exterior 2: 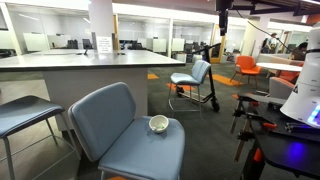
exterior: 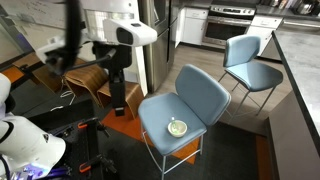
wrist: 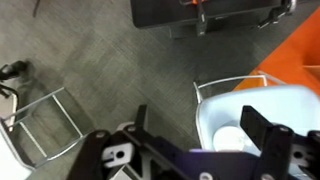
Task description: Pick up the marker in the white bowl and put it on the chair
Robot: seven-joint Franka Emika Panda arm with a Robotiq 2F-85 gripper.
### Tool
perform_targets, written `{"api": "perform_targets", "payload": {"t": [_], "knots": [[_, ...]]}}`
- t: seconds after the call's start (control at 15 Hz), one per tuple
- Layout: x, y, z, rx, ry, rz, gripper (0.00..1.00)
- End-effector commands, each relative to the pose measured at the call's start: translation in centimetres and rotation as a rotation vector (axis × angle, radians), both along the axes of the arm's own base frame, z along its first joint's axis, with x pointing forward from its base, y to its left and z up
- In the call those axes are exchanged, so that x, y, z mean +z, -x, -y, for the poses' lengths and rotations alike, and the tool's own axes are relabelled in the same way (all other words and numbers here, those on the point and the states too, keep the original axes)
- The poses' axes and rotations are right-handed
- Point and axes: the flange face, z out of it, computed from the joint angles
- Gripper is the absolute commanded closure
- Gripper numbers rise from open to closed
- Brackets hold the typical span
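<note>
Gripper: the Robotiq gripper (wrist: 200, 128) is released, and the wrist view shows its two fingers spread wide with nothing between them.
Marker: the pale greenish marker (exterior: 178, 127) lies inside the white bowl (exterior: 170, 129), which sits on the seat of the nearer blue-grey chair (exterior: 196, 93).
Bearing: from where I stand the bowl is at about 4 o'clock from the gripper in an exterior view, lower down and well apart from it. In the wrist view a white shape at about 4 o'clock of the jaws is probably that bowl.
Long axis: I can't tell. The marker is only a greenish smear in the bowl, too small to read its direction.
Edges: the bowl rests toward one side edge of the seat, with the backrest rising beside it and bare padding over the rest.
Open room: there is nothing above the seat, so a descent from overhead looks free. The brown stools (exterior: 92, 80) stand on the floor, well below and clear of the arm, and the smaller chair (exterior: 248, 58) stands well apart.
Step in hand: I'd judge the reach toward the bowl has barely begun.
</note>
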Motion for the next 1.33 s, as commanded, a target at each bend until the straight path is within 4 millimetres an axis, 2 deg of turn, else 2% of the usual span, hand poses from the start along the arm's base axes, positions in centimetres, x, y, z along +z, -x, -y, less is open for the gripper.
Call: {"api": "perform_targets", "payload": {"t": [0.0,0.4,0.6,0.8,1.07,1.27], "knots": [[-2.9,-5.2,-1.1,-0.083,-0.004,-0.024,0.0],[-10.7,-13.6,-4.9,-0.396,-0.15,-0.039,0.0],[-15.7,-17.6,-6.1,-0.543,-0.197,0.055,0.0],[-20.8,-20.8,-7.8,-0.7,-0.243,0.085,0.0],[-27.8,-24.7,-11.2,-0.904,-0.255,0.123,0.0],[-32.9,-26.5,-12.6,-1.045,-0.231,0.118,0.0]]}}
